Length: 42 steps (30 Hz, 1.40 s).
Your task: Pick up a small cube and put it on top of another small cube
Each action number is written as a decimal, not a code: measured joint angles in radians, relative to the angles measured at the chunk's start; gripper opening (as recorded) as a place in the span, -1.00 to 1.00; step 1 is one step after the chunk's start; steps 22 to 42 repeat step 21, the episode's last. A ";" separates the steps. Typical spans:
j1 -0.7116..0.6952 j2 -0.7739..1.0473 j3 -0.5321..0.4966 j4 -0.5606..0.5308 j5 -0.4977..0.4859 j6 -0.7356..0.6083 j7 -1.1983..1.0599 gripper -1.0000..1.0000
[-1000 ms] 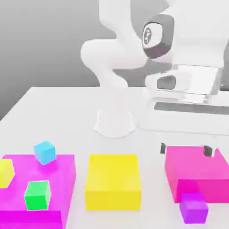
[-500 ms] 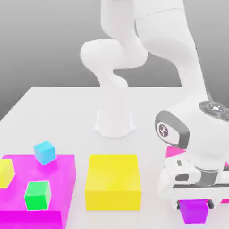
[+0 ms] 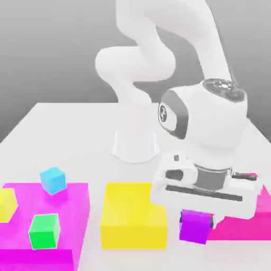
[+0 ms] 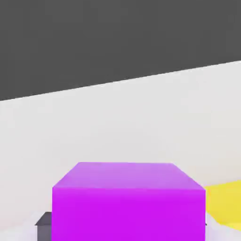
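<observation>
A small violet-purple cube [image 3: 195,227] hangs in my gripper [image 3: 198,218], which is shut on it between the big yellow block [image 3: 132,214] and the big pink block [image 3: 249,214] at the exterior view's right. The cube looks lifted slightly off the table. In the hand view the same purple cube [image 4: 128,200] sits right at the fingers, with a corner of the yellow block [image 4: 227,202] beside it. A small cyan cube [image 3: 53,180] rests at the back edge of the left pink block [image 3: 74,211], and a small green cube [image 3: 43,231] sits on top of that block.
A small yellow cube [image 3: 7,204] sits on the left pink block near the exterior view's left edge. The arm's white base [image 3: 136,145] stands behind the blocks on the white table [image 3: 63,137].
The hand came down over the purple cube, shut on it, then carried it toward the exterior view's left, up off the table by the right pink block.
</observation>
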 joint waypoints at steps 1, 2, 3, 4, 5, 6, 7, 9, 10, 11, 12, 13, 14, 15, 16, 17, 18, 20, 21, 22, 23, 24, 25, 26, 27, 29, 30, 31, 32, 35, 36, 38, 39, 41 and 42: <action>-0.051 -0.034 -0.025 -0.016 0.005 -0.018 0.011 -1.00; -0.092 -0.072 -0.048 -0.034 0.011 -0.038 0.023 -1.00; -0.140 -0.109 -0.075 -0.051 0.019 -0.056 0.034 -1.00; -0.187 -0.145 -0.090 -0.068 0.027 -0.074 0.043 -1.00; -0.207 -0.181 -0.104 -0.085 0.038 -0.091 0.050 -1.00; -0.226 -0.218 -0.122 -0.102 0.049 -0.107 0.058 -1.00; -0.246 -0.254 -0.144 -0.119 0.061 -0.124 0.065 -1.00; -0.295 -0.327 -0.193 -0.152 0.084 -0.157 0.078 -1.00; -0.321 -0.364 -0.218 -0.169 0.096 -0.174 0.084 -1.00; -0.346 -0.401 -0.244 -0.186 0.108 -0.189 0.091 -1.00; -0.373 -0.438 -0.269 -0.203 0.121 -0.205 0.097 -1.00; -0.386 -0.440 -0.283 -0.217 0.128 -0.192 0.099 -1.00; -0.392 -0.424 -0.291 -0.229 0.133 -0.163 0.099 -1.00; -0.396 -0.400 -0.294 -0.240 0.138 -0.127 0.097 -1.00; -0.397 -0.371 -0.297 -0.251 0.140 -0.087 0.096 -1.00; -0.396 -0.340 -0.299 -0.262 0.143 -0.045 0.094 -1.00; -0.396 -0.318 -0.301 -0.269 0.145 -0.016 0.092 1.00; -0.396 -0.318 -0.301 -0.269 0.145 -0.016 0.092 1.00; -0.396 -0.318 -0.301 -0.269 0.145 -0.016 0.092 1.00; -0.396 -0.318 -0.301 -0.269 0.145 -0.016 0.092 1.00; -0.396 -0.318 -0.301 -0.269 0.145 -0.016 0.092 1.00; -0.396 -0.318 -0.301 -0.269 0.145 -0.016 0.092 1.00; -0.396 -0.318 -0.301 -0.269 0.145 -0.016 0.092 1.00; -0.396 -0.318 -0.301 -0.269 0.145 -0.016 0.092 1.00; -0.396 -0.318 -0.301 -0.269 0.145 -0.016 0.092 1.00; -0.396 -0.318 -0.301 -0.269 0.145 -0.016 0.092 1.00; -0.396 -0.318 -0.301 -0.269 0.145 -0.016 0.092 1.00; -0.396 -0.318 -0.301 -0.269 0.145 -0.016 0.092 1.00; -0.396 -0.318 -0.301 -0.269 0.145 -0.016 0.092 1.00; -0.396 -0.318 -0.301 -0.269 0.145 -0.016 0.092 1.00; -0.396 -0.318 -0.301 -0.269 0.145 -0.016 0.092 1.00; -0.396 -0.318 -0.301 -0.269 0.145 -0.016 0.092 1.00; -0.396 -0.318 -0.301 -0.269 0.145 -0.016 0.092 1.00; -0.396 -0.318 -0.301 -0.269 0.145 -0.016 0.092 1.00; -0.396 -0.318 -0.301 -0.269 0.145 -0.016 0.092 1.00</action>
